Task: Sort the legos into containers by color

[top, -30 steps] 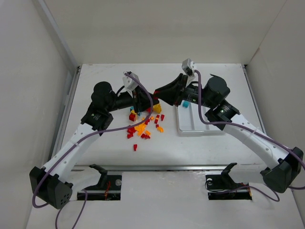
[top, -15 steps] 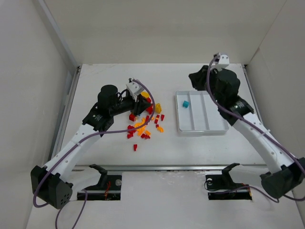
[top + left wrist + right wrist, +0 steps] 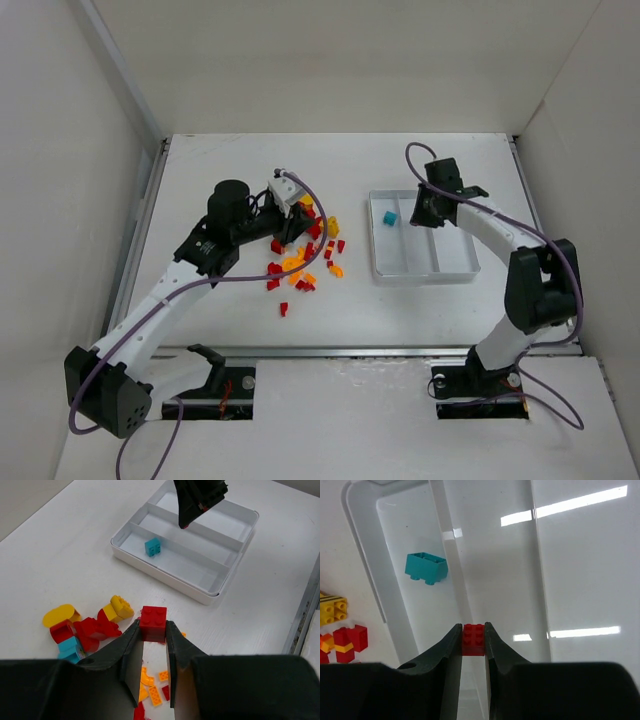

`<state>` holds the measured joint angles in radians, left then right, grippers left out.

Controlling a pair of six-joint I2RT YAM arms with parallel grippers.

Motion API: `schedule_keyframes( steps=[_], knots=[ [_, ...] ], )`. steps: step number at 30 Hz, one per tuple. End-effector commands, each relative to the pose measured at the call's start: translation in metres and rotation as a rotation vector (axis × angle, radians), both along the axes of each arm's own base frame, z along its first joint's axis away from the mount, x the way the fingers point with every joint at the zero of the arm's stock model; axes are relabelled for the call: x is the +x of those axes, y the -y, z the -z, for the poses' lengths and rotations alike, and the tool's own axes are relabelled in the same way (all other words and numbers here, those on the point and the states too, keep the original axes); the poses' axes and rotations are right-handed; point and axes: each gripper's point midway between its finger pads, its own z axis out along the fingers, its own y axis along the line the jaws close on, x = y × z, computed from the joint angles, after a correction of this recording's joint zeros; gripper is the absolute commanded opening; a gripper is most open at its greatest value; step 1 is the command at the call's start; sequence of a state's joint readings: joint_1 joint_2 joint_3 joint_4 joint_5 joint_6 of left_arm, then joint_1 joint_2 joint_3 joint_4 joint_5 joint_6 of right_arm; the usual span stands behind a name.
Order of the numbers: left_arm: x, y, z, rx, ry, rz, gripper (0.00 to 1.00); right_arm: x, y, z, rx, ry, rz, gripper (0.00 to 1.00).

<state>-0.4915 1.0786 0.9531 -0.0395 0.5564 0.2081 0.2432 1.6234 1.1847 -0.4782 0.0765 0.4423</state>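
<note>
Two red bricks held, one poised over the tray
Nearest the bases, the pile (image 3: pixel 300 268) of red and yellow bricks lies loose on the table (image 3: pixel 230 330); over its far edge the left gripper (image 3: pixel 152 628) is clamped narrow on a red brick (image 3: pixel 153 619). Further right, the right gripper (image 3: pixel 472 628) pinches a second red brick (image 3: pixel 473 641) above the white tray (image 3: pixel 367 565), over the middle lane, just past the divider (image 3: pixel 451 555) from the lane holding the teal brick (image 3: pixel 426 568). I would nudge it further into the middle lane, lower it close to the floor, then open only slightly, so it cannot clip the divider and tumble in with the teal
</note>
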Motion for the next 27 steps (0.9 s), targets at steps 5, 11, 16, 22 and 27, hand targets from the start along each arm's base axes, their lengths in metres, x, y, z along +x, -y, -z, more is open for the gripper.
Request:
schedule_keyframes(
  steps=[5,11,16,22,27],
  knots=[
    [-0.002,-0.002,-0.003,0.016,0.057,0.013,0.00,0.015,-0.010,0.028,0.003,-0.080,-0.024,0.36],
    [-0.006,-0.001,-0.004,0.046,0.100,0.060,0.00,0.012,-0.014,0.015,0.016,-0.060,-0.070,0.68],
    [-0.016,0.005,-0.005,0.081,0.175,0.174,0.00,0.010,-0.034,-0.055,0.094,0.117,-0.234,1.00],
    [-0.036,0.011,-0.017,0.074,0.283,0.295,0.00,-0.023,-0.093,-0.183,0.240,0.432,-0.473,0.95],
    [-0.046,0.014,-0.024,0.037,0.343,0.345,0.00,-0.078,-0.177,-0.246,0.464,0.547,-0.814,0.83]
  ],
)
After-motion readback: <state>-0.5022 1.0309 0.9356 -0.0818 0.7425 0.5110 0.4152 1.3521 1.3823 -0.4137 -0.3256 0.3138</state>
